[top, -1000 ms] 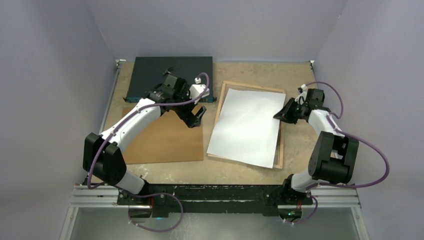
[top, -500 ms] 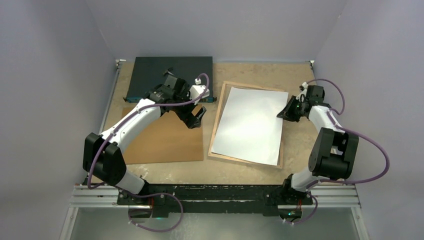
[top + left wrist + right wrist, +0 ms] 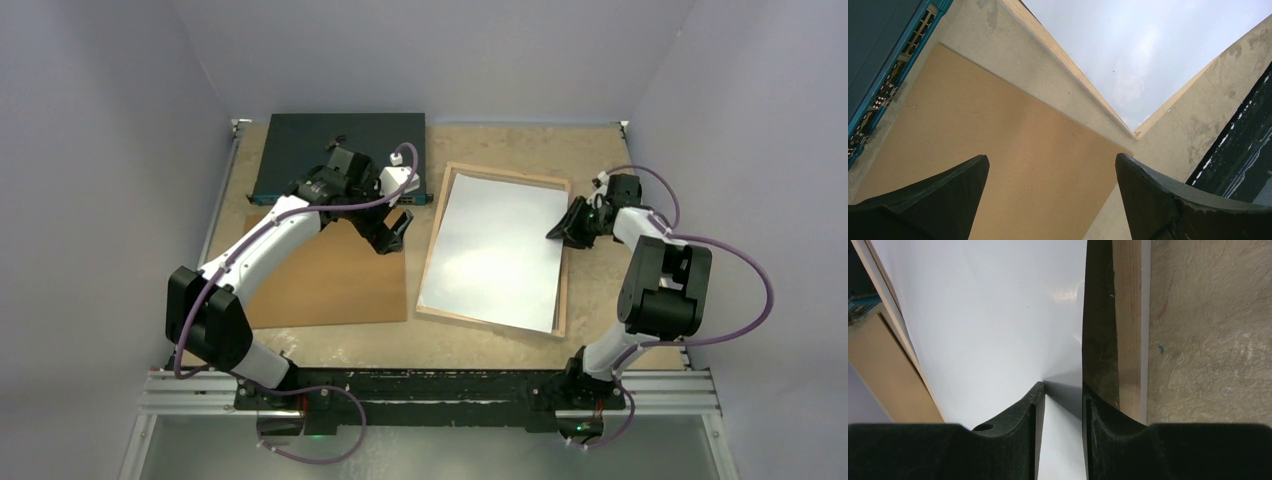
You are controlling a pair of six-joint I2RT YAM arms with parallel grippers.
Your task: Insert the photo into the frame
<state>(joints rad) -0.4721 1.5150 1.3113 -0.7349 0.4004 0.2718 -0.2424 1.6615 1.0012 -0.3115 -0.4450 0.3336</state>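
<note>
Seating the photo [image 3: 492, 250] back-up in the frame [image 3: 1128, 330]; right claw [image 3: 1062, 390] straddles its edge, grip unclear. Left claw [image 3: 1051, 157] spread. Next I'd nudge corners flush.

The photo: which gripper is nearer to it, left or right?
Right. The right gripper sits at the right edge of the photo, fingers astride it. The left gripper hangs over the brown board, left of the frame.

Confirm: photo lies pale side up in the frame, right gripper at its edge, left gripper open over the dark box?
No: the left gripper is open over the brown backing board, not the dark box; the left wrist view shows it.
</note>
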